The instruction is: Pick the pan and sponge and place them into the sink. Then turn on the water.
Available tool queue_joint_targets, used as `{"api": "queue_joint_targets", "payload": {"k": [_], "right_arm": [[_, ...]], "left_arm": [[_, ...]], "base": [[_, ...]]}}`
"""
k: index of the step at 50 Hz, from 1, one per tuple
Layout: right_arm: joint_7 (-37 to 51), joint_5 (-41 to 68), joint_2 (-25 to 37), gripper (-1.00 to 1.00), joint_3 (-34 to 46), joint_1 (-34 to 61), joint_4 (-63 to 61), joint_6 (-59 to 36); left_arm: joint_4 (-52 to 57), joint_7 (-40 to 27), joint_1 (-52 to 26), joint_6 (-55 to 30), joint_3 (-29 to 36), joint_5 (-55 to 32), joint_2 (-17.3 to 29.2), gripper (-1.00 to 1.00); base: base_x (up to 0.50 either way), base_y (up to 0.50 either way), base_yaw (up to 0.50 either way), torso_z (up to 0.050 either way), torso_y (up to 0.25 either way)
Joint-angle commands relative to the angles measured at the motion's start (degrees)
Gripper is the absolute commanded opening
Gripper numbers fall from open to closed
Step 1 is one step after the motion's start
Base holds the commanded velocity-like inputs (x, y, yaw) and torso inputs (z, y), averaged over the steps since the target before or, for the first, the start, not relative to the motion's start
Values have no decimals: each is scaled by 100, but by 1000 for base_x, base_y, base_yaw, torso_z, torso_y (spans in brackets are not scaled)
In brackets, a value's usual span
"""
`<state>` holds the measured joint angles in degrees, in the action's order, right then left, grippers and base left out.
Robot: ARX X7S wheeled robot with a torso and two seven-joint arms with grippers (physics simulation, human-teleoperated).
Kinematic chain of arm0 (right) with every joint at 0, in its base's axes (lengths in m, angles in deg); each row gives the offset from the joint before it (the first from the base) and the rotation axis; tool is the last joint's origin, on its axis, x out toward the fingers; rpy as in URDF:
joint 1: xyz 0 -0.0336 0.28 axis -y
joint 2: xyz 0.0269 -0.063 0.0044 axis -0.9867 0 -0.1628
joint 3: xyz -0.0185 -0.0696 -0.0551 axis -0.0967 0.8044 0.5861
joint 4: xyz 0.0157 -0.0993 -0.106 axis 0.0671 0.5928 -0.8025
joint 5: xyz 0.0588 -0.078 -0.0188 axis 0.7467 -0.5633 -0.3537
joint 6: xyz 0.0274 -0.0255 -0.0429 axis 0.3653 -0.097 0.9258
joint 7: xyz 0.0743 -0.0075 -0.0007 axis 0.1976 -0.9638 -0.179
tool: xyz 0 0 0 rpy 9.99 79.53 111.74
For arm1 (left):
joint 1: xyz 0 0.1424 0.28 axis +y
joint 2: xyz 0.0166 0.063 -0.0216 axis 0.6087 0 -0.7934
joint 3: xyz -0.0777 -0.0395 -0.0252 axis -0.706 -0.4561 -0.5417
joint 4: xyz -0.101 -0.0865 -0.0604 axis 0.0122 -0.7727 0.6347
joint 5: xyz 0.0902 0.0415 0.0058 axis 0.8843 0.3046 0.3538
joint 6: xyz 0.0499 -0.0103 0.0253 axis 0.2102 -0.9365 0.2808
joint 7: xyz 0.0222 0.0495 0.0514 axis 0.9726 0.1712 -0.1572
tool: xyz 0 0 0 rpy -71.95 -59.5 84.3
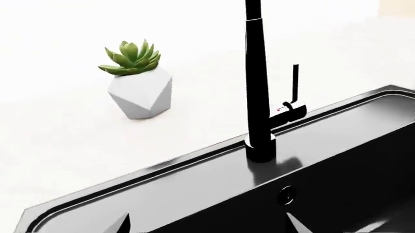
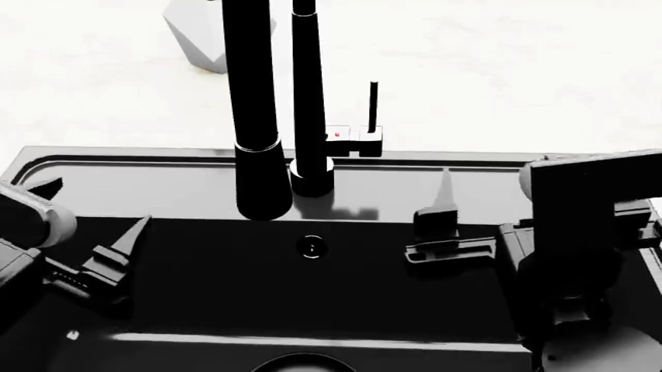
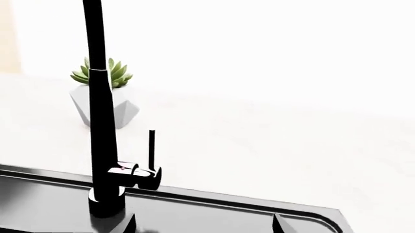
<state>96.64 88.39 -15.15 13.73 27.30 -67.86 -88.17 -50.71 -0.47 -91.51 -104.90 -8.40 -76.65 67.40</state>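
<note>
The glossy black sink [image 2: 186,263] fills the head view, and its small round overflow hole [image 2: 310,247] shows on the back wall. The tall black faucet [image 2: 306,93] rises from the rear rim, its spout [image 2: 262,186] hanging over the basin with no water below it. My left gripper [image 2: 93,205] hovers open over the basin's left side. My right gripper [image 3: 202,225] is open over the right side, one finger [image 2: 444,194] pointing at the rear rim. The pan and the sponge are out of view.
A thin upright lever [image 2: 373,101] stands on the faucet's side valve [image 2: 357,138], just right of the faucet base. A succulent in a white faceted pot [image 1: 137,90] sits on the white counter [image 2: 497,70] behind the sink, to the left.
</note>
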Motion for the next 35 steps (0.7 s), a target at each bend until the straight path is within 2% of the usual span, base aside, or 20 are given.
{"api": "queue_joint_targets", "payload": {"k": [1,11,17,19,25,28,35], "right_arm": [[-812,-578,-588,100,498,1047,1278,208],[-1868,-1144,-1140,100,941,1886,3142,898],[-2247,-1218,-1398,100,989,2210,3875,1163],[-2353,-1360,-1491,100,1091,2390,4225,1237],[-2808,-1514,-1830,100,1224,2742,5136,1588],[-2946,-1592,-1965,100,1257,2898,5558,1755],[-3279,-1758,-2309,100,1306,3307,6632,2200]], "left_arm": [[712,-846,369,63,-605,-96,111,100],[834,-1278,212,-185,-1001,-580,132,100],[951,-1522,-51,-408,-817,-589,-36,100],[1054,-1415,88,-352,-915,-625,158,100],[1085,-1527,151,-385,-1167,-865,281,100],[1042,-1792,-135,-572,-777,-667,-90,100],[986,-1978,-252,-610,-699,-628,-290,100]], "base": [[0,0,0,0,0],[0,0,0,0,0],[0,0,0,0,0],[0,0,0,0,0],[0,0,0,0,0],[0,0,0,0,0],[0,0,0,0,0]]}}
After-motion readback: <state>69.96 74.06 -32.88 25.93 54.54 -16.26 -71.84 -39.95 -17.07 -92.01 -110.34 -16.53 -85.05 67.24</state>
